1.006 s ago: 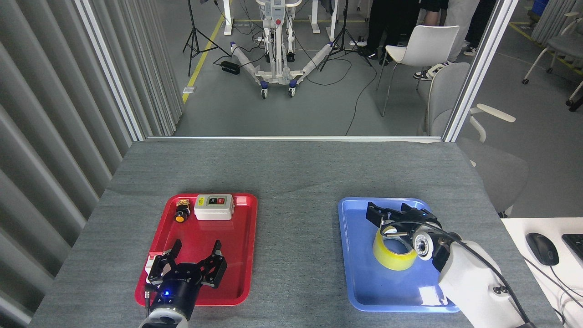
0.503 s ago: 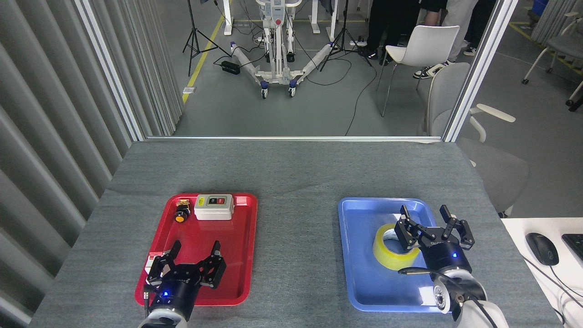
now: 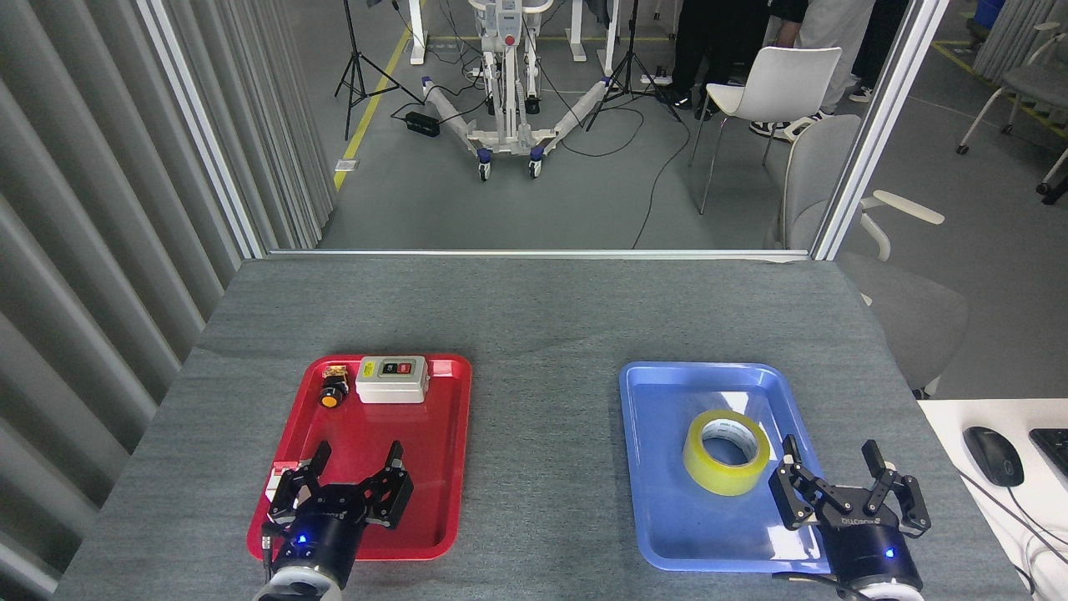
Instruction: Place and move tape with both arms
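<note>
The yellow tape roll [image 3: 726, 451] lies flat, core hole up, in the middle of the blue tray [image 3: 667, 517] on the right side of the table. My right gripper [image 3: 831, 455] stands open at the tray's near right corner, just right of the roll and apart from it, with nothing between its fingers. My left gripper [image 3: 357, 457] stands open over the near half of the red tray [image 3: 442, 467], holding nothing.
At the red tray's far end lie a white switch box [image 3: 392, 378] and a small black and yellow push button [image 3: 332, 392]; a small white and red part [image 3: 279, 477] sits at its left edge. A computer mouse [image 3: 993, 455] rests on a white desk to the right.
My right gripper pulled back toward me and to the right, leaving the roll flat in the blue tray. The left arm stayed still.
</note>
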Tool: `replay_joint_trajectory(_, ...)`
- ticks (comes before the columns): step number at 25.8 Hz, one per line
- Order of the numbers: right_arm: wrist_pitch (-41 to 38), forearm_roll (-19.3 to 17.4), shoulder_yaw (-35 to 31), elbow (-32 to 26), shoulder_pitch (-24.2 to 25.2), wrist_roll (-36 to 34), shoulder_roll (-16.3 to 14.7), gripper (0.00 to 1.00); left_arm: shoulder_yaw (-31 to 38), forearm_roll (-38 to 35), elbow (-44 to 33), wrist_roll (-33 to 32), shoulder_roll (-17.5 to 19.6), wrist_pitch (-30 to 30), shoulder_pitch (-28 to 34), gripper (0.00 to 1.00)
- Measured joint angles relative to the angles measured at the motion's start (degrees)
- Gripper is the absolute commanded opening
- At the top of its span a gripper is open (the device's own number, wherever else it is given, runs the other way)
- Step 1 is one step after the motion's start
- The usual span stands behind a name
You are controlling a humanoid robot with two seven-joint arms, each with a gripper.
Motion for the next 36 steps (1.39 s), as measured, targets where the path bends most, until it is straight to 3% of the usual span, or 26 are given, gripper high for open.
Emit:
replay_joint_trajectory(5,0.00,-0.41,0.34,-0.23,2.57,0.12,-5.90,1.00,0.00,0.06,0.00,0.00,0.00,-0.01,0.00,1.00)
replay_joint_trajectory(8,-0.01,-0.43,0.44,-0.27,3.90,0.18,-6.87,1.00,0.00,0.08,0.01,0.00,0.00,-0.01,0.00,1.00)
replay_joint_trajectory(20,-0.56,-0.54,1.21,-0.40,4.46,0.09,-3.60,1.00,0.28,0.05,0.34,0.05,0.01,-0.01,0.00,1.00)
replay_joint_trajectory(28,-3.06,-0.58,2.36,-0.37,3.48,-0.02,-3.55,1.00,1.17,0.02,0.35,0.05,0.04,0.02,0.03,1.00)
replay_joint_trajectory(36,0.52,-0.51,4.78,-0.27,1.98,-0.03,-3.22,1.00,1.75,-0.03,0.35,0.01,0.12,0.03,0.32,1.00)
